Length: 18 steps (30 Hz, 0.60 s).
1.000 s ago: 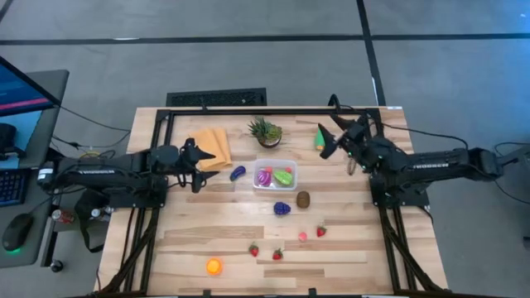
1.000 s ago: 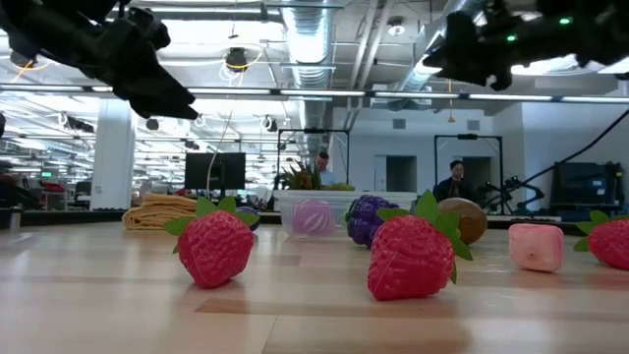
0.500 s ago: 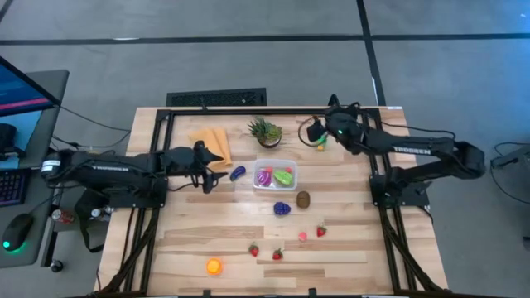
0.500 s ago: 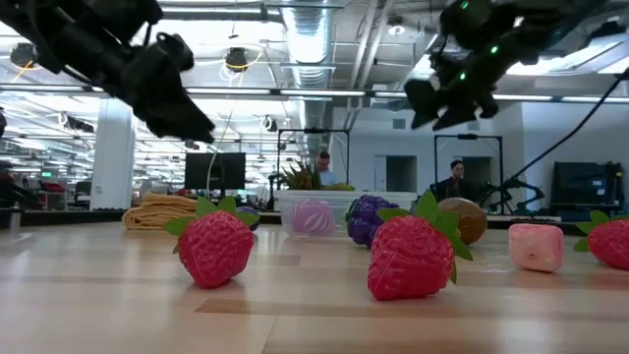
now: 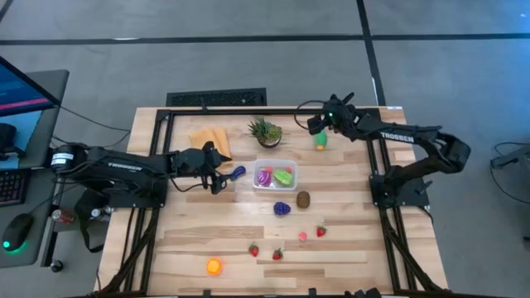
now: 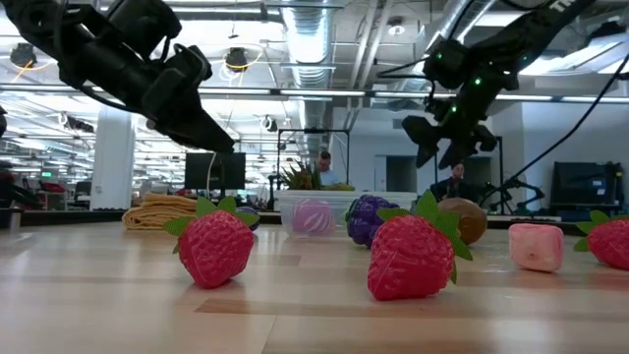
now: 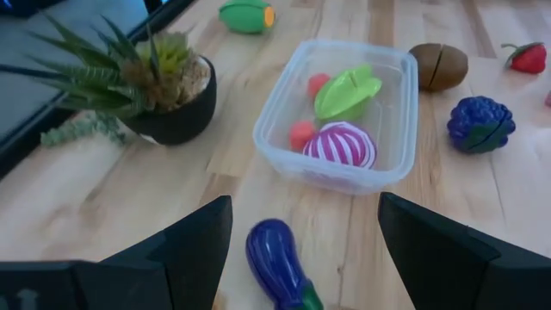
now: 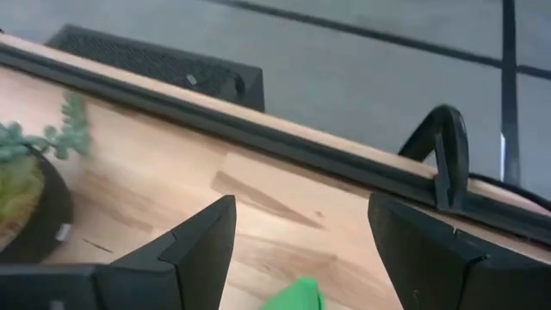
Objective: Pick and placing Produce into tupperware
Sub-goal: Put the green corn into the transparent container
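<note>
Both arms are matte black, built of slim tubular links with chunkier joint housings; each forearm carries white lettering. The right claw (image 5: 315, 126) has a small green light glowing near its wrist, and thin black cables trail from both bases

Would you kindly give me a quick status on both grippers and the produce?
Left gripper open, closing in on purple eggplant beside tupperware. Right gripper open over green vegetable at the far edge. Tupperware holds several pieces. Nothing blocking.
</note>
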Tool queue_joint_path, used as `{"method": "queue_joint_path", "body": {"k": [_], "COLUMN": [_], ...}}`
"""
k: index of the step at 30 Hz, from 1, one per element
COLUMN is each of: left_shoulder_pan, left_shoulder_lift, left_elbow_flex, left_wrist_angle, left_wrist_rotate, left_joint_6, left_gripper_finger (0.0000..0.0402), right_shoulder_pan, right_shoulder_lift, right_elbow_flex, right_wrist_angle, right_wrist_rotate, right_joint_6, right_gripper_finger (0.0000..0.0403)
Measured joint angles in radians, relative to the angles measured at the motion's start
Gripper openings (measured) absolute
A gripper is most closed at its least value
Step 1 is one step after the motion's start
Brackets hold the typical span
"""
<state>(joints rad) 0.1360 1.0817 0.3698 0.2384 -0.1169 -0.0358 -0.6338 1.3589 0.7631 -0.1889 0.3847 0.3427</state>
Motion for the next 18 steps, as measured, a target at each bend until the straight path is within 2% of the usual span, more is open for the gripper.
{"method": "queue_joint_path", "body": {"k": [8,18], "left_shoulder_pan": [0.0,0.0], "left_shoulder_lift": [-0.002,-0.002], "left_elbow_flex": [0.0,0.0], "left_wrist_angle": [0.007,0.007], "left_wrist_rotate": [-0.046,-0.053], "left_joint_6": [0.017,0.018], "left_gripper_finger": [0.0283,0.0283], "right_shoulder_pan": [-0.025,-0.008], "right_shoulder_lift": [0.087,0.161], "right_elbow_flex": [0.003,0.003], "right_wrist_angle": [-0.016,-0.008], "right_wrist_rotate": [-0.047,-0.046], "right_joint_6": [0.022,-0.01], "right_gripper_finger": [0.026,0.026]}}
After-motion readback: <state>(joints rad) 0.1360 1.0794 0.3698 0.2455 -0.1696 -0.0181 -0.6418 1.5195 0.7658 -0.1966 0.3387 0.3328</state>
